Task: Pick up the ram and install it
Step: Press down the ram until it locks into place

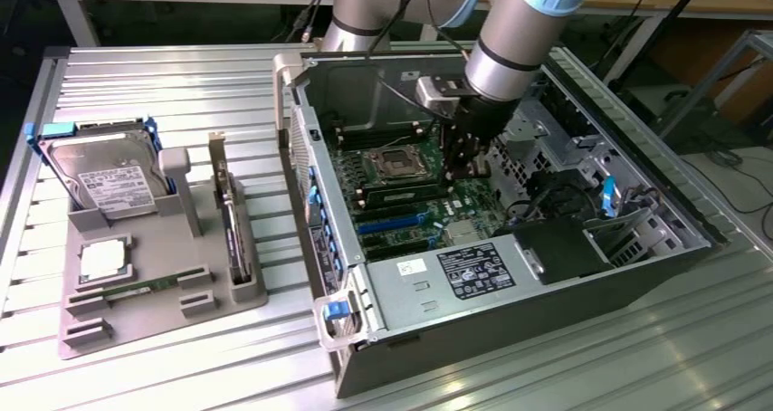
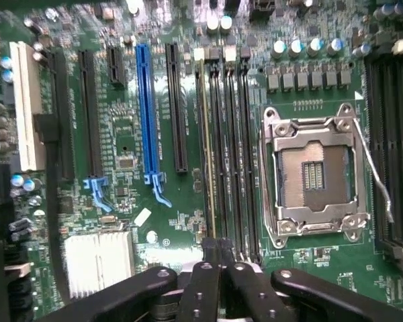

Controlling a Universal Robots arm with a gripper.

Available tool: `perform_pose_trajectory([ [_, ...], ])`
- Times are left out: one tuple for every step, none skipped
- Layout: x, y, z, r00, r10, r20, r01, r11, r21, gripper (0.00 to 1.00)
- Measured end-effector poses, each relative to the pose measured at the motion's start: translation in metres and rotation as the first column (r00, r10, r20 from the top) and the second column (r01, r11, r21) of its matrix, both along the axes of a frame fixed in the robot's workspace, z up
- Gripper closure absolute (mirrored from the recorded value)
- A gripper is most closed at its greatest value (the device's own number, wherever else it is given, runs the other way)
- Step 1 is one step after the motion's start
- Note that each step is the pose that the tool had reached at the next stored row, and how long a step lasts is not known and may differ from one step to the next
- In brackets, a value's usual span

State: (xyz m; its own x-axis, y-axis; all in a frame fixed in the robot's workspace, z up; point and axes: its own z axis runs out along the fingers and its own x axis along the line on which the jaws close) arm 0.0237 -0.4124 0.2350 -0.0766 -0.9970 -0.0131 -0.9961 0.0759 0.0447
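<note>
Hovering inside the case (image 1: 317,275), the gripper (image 1: 465,171) sits just beside the CPU socket (image 1: 393,162), on the side where the mem slots run. In the wrist view the gripper (image 2: 218,251) has its fingers (image 2: 207,249) drawn together w/ no gap showing. The ram (image 2: 209,147) shows as a thin edge-on strip in the slot farthest from the socket (image 2: 314,178), between it and the blue slot (image 2: 146,114). Its long axis runs parallel to the socket's side, and one end stops right at the fingertips. So the tool is at the stick's end, not its middle. In the exterior view the ram (image 1: 405,195) lies low along the board, prob. in the slot already. Can't tell if it's fully seated, or if the fingers touch it. Writing: the black sticker (image 1: 481,268) and the drive (image 1: 103,180) label both carry text, none legible.
</note>
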Motion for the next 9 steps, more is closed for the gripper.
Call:
perform_pose_trajectory([
  [-0.003, -0.0002, -0.0015, 1.0000, 0.000, 0.0029, 0.000, 1.0000, -0.0012, 0.89],
  [-0.008, -0.0002, -0.0008, 1.0000, 0.000, 0.0029, 0.000, 1.0000, -0.0015, 0.89],
  [-0.018, -0.0001, 0.0005, 1.0000, 0.000, 0.0031, 0.000, 1.0000, -0.0011, 0.89],
  [-0.026, -0.0001, 0.0042, 1.0000, 0.000, 0.0030, 0.000, 1.0000, -0.0012, 0.89],
  [-0.034, 0.0000, 0.0084, 1.0000, 0.000, 0.0029, 0.000, 1.0000, -0.0018, 0.89],
  [-0.041, 0.0000, 0.0107, 1.0000, 0.000, 0.0030, 0.000, 1.0000, -0.0034, 0.89],
  [-0.049, 0.0000, 0.0116, 1.0000, 0.000, 0.0031, 0.000, 1.0000, -0.0049, 0.89],
  [-0.056, 0.0000, 0.0120, 1.0000, 0.000, 0.0030, 0.000, 1.0000, -0.0062, 0.89],
  [-0.063, 0.0000, 0.0121, 1.0000, 0.000, 0.0030, 0.000, 1.0000, -0.0073, 0.89],
])
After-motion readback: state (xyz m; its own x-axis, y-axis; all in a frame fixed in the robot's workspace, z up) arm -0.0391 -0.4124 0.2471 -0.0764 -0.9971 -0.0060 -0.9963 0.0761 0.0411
